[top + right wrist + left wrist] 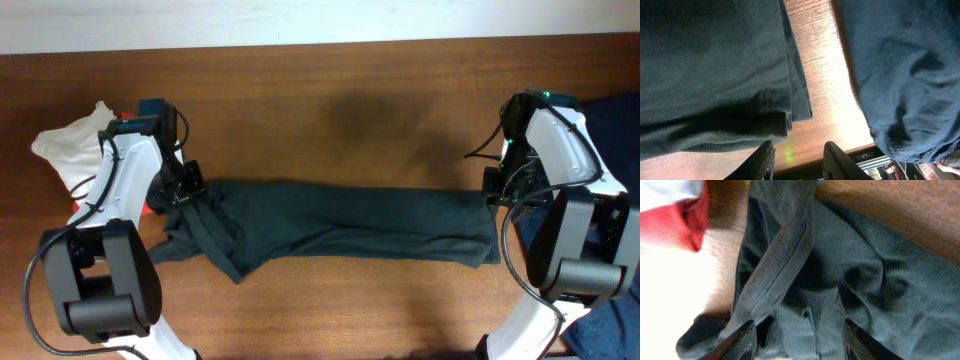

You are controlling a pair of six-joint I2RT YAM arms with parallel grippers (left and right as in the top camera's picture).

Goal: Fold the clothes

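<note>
Cloth lies in a long band across the brown wooden table (350, 110): a soft dark charcoal garment (350, 220), folded lengthwise and stretched from one arm to the other. Its left end is bunched and creased, with a loose strip trailing toward the front edge, while its right end is flatter and ends in a stitched hem.

The left gripper (800, 341) hangs just above the rumpled left end. In the left wrist view its jaws stand well apart, with a ridge of fabric lying loose below and between them, and nothing is pinched. The right gripper (799, 160) sits at the right end of the band. Its jaws are also parted, and bare table shows in the gap, just past the hem, so it holds nothing.

A crumpled white cloth (70, 145) lies at the far left of the table, behind the left arm, and a small red cloth (675, 222) rests beside it, near the charcoal garment but apart from it. A navy blue garment (905, 75) is heaped at the table's right edge, separated from the hem by a strip of bare wood.
</note>
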